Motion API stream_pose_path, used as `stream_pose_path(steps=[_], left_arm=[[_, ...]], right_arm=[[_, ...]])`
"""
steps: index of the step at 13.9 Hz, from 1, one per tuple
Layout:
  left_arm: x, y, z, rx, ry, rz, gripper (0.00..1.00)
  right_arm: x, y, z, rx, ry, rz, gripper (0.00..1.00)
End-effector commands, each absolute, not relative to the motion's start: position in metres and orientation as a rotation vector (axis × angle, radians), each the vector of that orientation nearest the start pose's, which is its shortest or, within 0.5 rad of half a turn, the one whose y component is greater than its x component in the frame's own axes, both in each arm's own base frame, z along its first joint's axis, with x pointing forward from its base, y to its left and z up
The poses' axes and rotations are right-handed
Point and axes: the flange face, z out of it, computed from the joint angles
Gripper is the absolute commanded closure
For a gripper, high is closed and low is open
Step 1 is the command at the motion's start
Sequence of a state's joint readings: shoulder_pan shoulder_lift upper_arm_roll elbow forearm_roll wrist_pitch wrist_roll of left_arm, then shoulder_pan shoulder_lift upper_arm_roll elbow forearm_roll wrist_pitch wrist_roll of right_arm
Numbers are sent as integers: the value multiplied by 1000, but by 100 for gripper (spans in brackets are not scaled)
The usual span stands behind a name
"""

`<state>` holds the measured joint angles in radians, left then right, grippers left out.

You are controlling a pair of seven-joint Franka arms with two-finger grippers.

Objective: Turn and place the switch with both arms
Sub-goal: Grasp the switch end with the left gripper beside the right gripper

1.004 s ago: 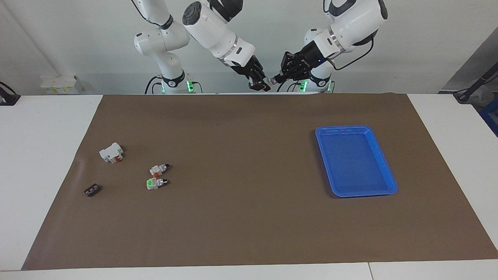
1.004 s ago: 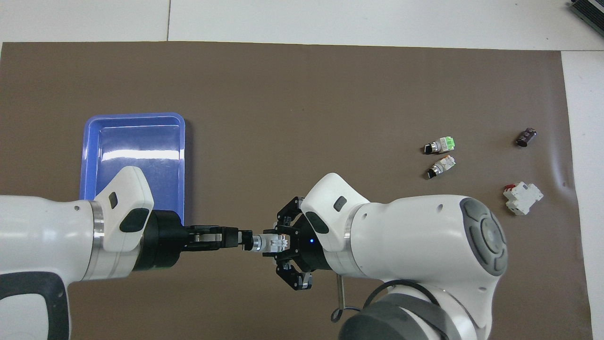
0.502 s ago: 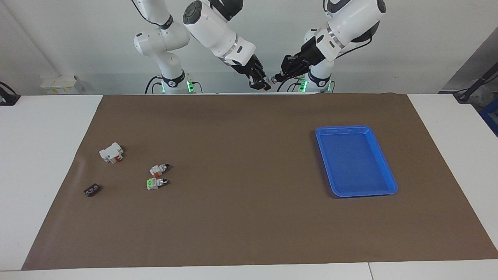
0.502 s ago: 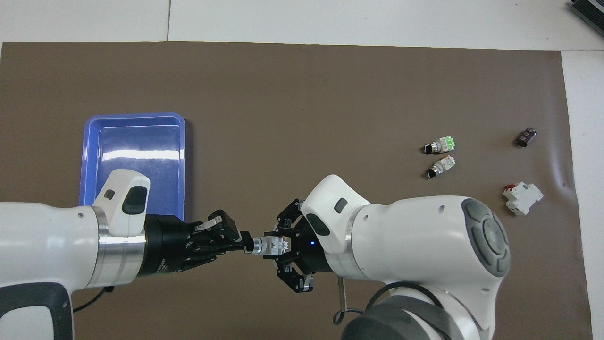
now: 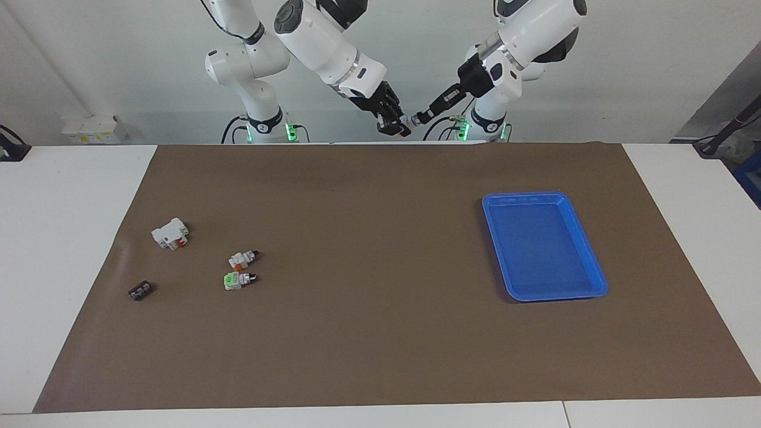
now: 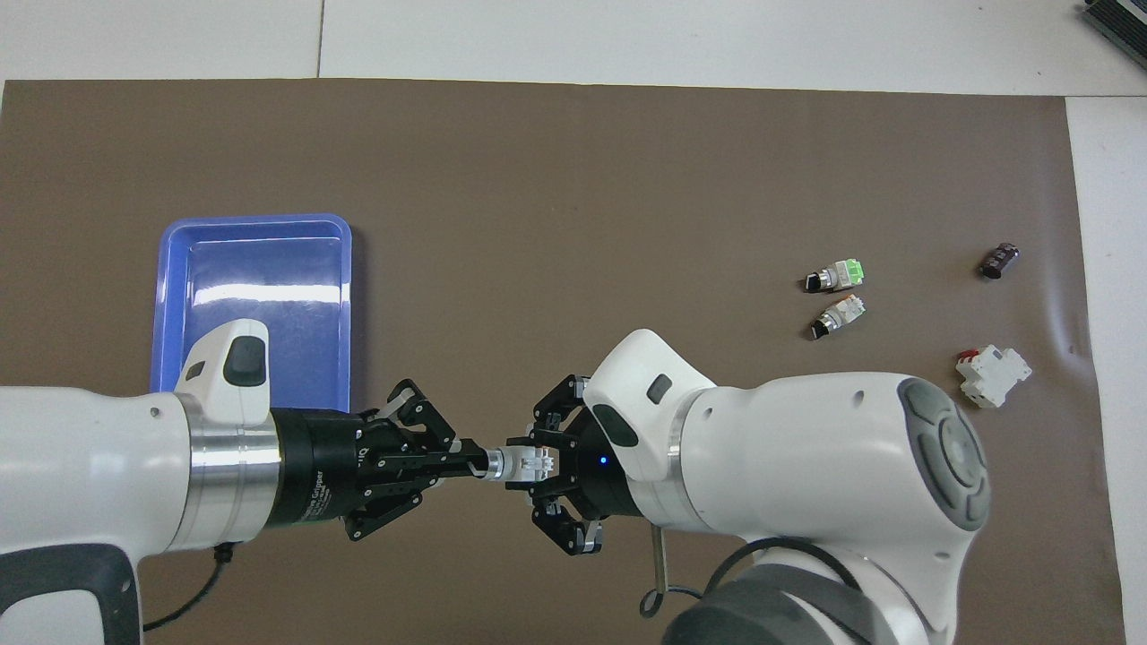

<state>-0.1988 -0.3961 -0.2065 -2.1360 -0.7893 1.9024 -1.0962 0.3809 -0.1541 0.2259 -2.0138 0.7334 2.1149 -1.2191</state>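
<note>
Switch (image 6: 524, 463) held in air between both grippers, over mat's (image 5: 380, 333) edge nearest robots. Right gripper (image 6: 538, 464) clamped on white body; left gripper (image 6: 479, 463) clamped on knob end, fingertips together on it. Switch lies level, spanning gap between the two fingertip pairs.

Farther out: blue tray (image 5: 594, 279) toward left arm's end. Toward right arm's end: white block with red part (image 5: 170, 233), twin switch (image 5: 242, 258), green-faced switch (image 5: 236, 280), small dark part (image 5: 140, 290).

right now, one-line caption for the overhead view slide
Left gripper and right gripper, both shut on the switch, hold it in the air between them beside the blue tray.
</note>
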Motion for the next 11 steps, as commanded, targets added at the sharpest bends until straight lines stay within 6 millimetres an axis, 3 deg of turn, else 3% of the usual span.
stream_pose_path(steps=[1,11], left_arm=[[370,-270,614,2204,1172,-560,100],[390,-251,618,2047,1336,-612,100]], right_arm=[[432,346,550,-1895,-1678,-579,100],[431,346,551,-1896,-1676,-576,100]])
